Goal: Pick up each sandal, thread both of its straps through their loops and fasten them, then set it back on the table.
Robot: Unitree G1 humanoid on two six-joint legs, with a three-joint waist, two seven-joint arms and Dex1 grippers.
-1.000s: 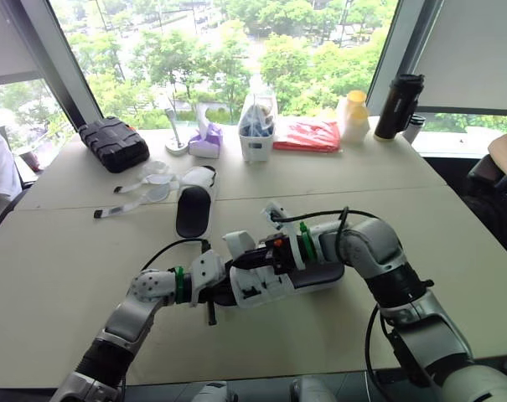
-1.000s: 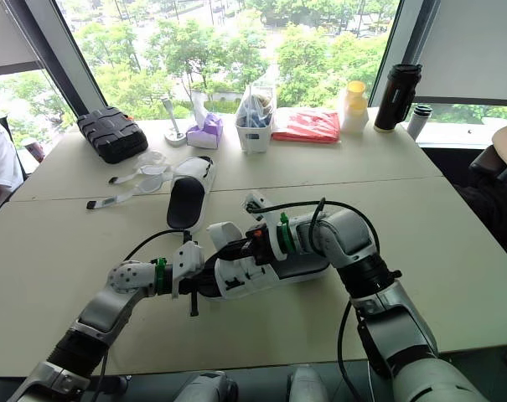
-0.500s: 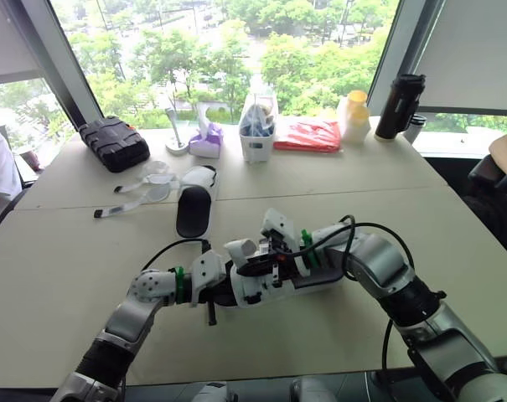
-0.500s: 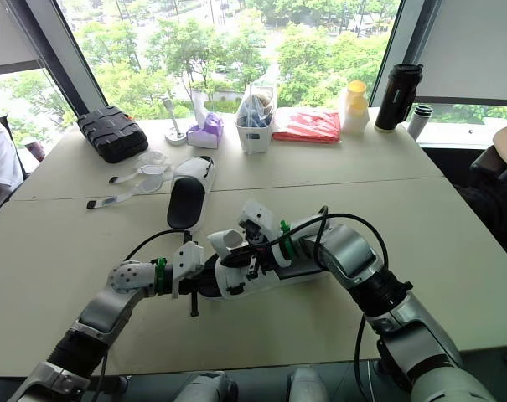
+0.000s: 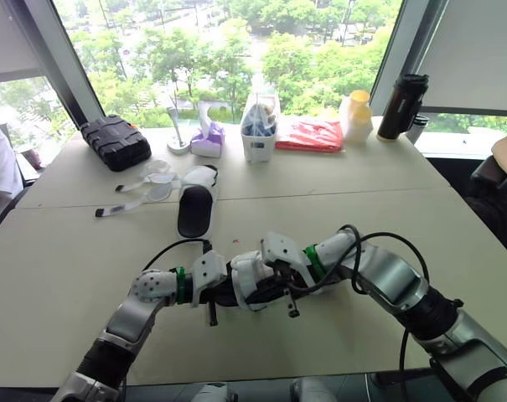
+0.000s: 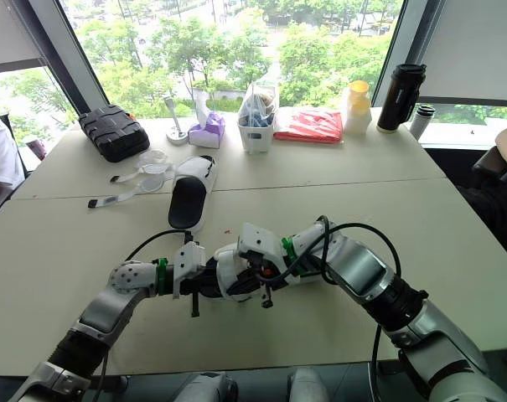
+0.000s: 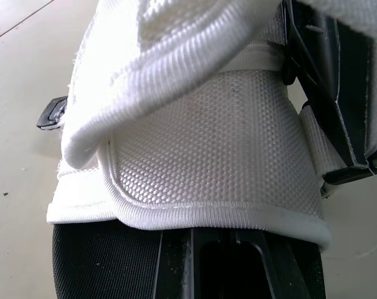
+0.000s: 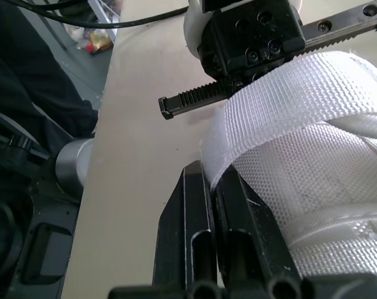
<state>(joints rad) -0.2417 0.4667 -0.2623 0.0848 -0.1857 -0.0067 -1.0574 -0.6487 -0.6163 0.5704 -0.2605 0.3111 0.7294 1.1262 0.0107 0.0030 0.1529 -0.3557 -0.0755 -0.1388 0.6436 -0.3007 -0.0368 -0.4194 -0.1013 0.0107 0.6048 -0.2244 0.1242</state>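
- Two grippers are bunched together now. Since a second ago the right gripper [image 5: 274,285] has swung toward the near edge and slightly right, and it sits close to the left gripper [image 5: 226,291].
- The sandal [image 5: 248,271] was stretched out long between them before. Now it's mostly hidden behind the right gripper, at the near middle of the table [image 5: 85,251].
- Left gripper is clamped on the sandal, and the right one pinches its white strap [image 8: 281,106].
- The second sandal [image 5: 194,205] hasn't budged and lies farther back.
- It's a beige table under a big window with trees outside. Along the back are a black case [image 5: 112,142], a tissue box [image 5: 205,142], a red packet [image 5: 308,134] and a dark flask [image 5: 400,105].
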